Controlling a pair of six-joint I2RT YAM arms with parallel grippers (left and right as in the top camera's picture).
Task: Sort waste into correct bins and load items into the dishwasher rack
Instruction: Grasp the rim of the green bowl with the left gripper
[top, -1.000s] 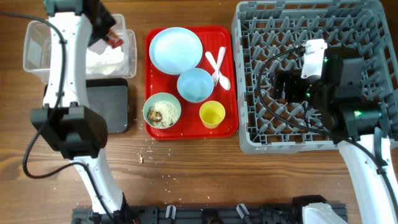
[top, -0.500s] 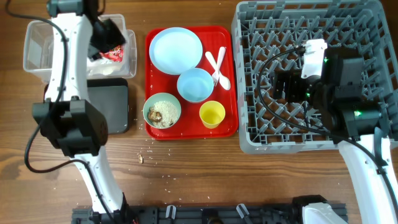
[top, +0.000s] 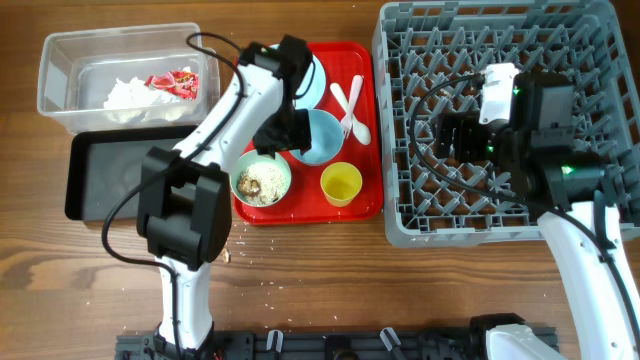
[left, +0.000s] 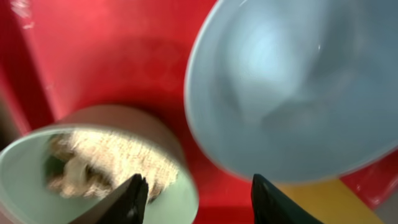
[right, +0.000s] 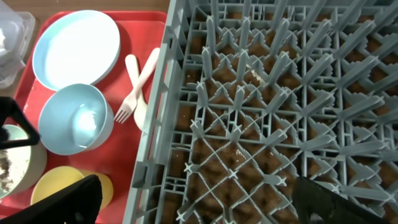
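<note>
The left tool hangs low over the red tray, jaws spread and gripping nothing, one fingertip above the near rim of the food bowl and the other towards the blue bowl just beside it. The wrist view is blurred, so whether either finger touches a rim cannot be told. The aim looks to be the food bowl: it holds rice and brown scraps, and by the task that load has to be tipped out before the bowl can be racked. The tissue and wrapper lie in the tub at the far left of the desk, so the paper waste seems sorted. The black tray, just in front of the tub, is the likely place for the food. The plate, cup, fork and spoon sit on the red tray, the plate partly hidden under the left arm from overhead. The right tool hangs above the rack, fingers wide apart and empty, placed, it appears, to take dishes as they come across; no dish shows in the rack. A few loose grains lie on the desk near the red tray's front edge, also left to clear.
</note>
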